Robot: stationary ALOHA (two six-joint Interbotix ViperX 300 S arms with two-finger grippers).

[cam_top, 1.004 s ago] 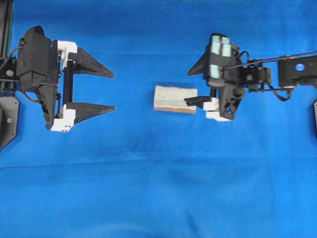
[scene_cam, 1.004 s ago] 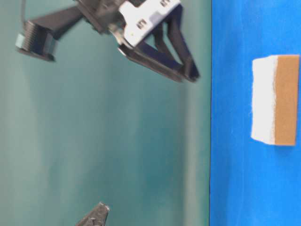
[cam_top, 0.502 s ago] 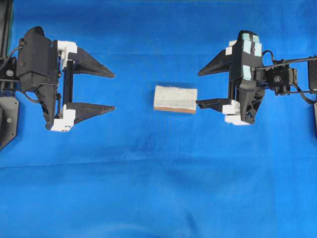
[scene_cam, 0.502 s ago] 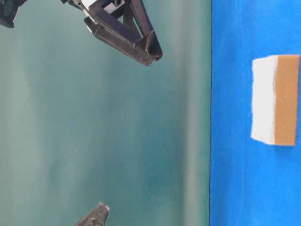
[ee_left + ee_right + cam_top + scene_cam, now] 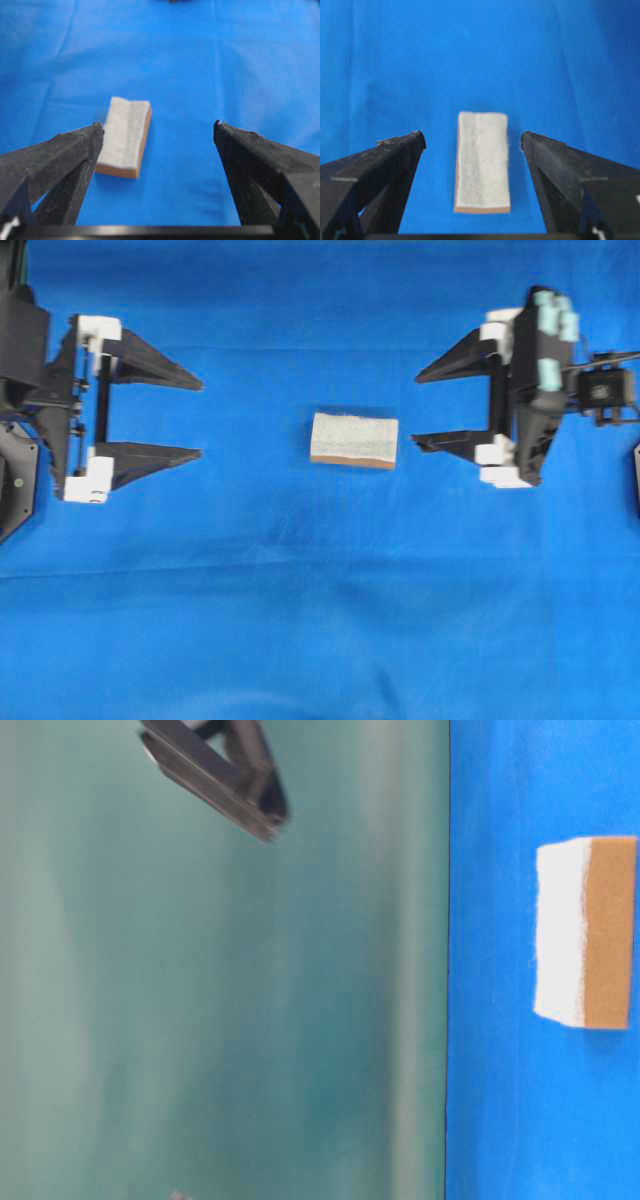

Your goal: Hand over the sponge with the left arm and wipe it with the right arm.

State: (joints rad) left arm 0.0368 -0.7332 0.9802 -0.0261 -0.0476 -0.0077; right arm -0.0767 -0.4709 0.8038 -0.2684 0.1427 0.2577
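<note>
The blue cloth [image 5: 300, 620] is spread across the whole work surface. The left arm's gripper [image 5: 200, 418] is positioned at 9 o'clock in the overhead view, jaws spread wide, nothing held. The right arm's gripper [image 5: 416, 407], marked with teal tape strips [image 5: 550, 340], is positioned at 3 o'clock, jaws likewise spread and empty. The sponge [image 5: 354, 439] is located at centre, flat on the cloth, scouring face up, between both grippers and untouched, nearer the right one.
</note>
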